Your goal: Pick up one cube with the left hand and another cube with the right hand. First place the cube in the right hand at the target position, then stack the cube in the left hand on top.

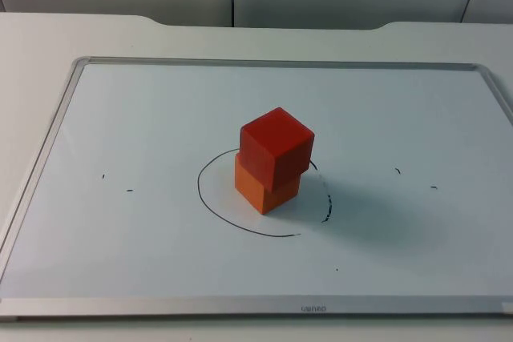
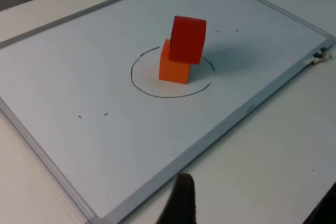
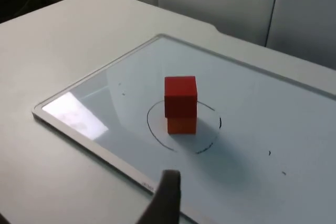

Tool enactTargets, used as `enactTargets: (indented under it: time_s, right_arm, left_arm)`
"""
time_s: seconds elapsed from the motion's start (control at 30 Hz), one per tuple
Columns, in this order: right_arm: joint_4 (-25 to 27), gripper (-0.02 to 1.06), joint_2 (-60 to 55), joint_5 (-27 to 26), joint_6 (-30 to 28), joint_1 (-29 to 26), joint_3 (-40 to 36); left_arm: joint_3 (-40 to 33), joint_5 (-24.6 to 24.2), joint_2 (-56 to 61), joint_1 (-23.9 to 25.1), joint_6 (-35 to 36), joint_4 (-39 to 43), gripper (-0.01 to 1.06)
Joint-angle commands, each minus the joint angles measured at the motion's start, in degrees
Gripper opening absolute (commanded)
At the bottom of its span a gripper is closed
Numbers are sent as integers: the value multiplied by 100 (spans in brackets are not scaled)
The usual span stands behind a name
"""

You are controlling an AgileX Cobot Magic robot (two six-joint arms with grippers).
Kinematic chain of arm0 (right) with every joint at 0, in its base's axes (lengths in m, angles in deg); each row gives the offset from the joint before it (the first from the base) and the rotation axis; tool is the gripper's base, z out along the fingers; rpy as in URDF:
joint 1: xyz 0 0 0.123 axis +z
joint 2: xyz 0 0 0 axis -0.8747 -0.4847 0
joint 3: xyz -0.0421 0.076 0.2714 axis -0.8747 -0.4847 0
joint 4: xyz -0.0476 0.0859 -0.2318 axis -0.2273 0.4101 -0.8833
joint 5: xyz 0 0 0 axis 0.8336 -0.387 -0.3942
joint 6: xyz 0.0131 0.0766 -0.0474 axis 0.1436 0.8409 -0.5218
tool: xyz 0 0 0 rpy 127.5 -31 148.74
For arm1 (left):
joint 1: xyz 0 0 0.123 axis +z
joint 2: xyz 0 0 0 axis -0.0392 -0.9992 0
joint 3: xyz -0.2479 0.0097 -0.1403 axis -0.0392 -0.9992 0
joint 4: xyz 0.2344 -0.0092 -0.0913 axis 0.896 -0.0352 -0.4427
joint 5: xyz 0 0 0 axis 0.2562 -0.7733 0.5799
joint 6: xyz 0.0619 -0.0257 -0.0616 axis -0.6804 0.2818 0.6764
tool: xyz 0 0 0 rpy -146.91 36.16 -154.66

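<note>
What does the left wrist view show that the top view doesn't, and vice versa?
Left wrist view: the left claw's black fingertip, over the table off the whiteboard's frame, plus a small white clip at a frame corner. Top view: the red cube's top face, turned out of line with the orange cube. Both: red cube stacked on orange cube inside the drawn circle, with tick marks either side.

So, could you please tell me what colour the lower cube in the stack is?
Orange: the lower cube under the red cube, best in the top view.
</note>
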Motion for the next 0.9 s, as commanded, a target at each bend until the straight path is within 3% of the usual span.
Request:
enactTargets:
  time_s: [0.0, 0.13, 0.47, 0.53, 0.57, 0.6, 0.67, 0.77, 0.87]
  right_arm:
    - [-85, 81, 14, 561, -86, 19, 53]
    - [-135, 81, 14, 830, -76, 19, 26]
    - [-133, 81, 14, 600, -76, 19, -117]
    - [-133, 81, 14, 600, -64, 19, -112]
    - [-133, 81, 14, 600, -60, 19, -112]
    - [-133, 81, 14, 600, -60, 19, -112]
    - [-133, 81, 14, 600, -60, 19, -112]
    - [-133, 82, 14, 600, -63, 19, -112]
    - [-133, 97, 14, 600, -54, 19, -112]
  left_arm:
    - [-34, -16, 66, -36, 72, 31, 73]
    - [-34, -14, 66, -36, -10, 34, 73]
    - [-81, 38, 66, -36, -122, 104, 74]
    - [-81, 38, 66, -36, -122, 104, 79]
    - [-81, 38, 66, -36, -122, 104, 88]
    - [-81, 38, 66, -36, -122, 104, 88]
    - [-81, 38, 66, -36, -122, 104, 104]
    - [-81, 38, 66, -36, -122, 104, 105]
    - [-81, 38, 66, -36, -122, 104, 105]
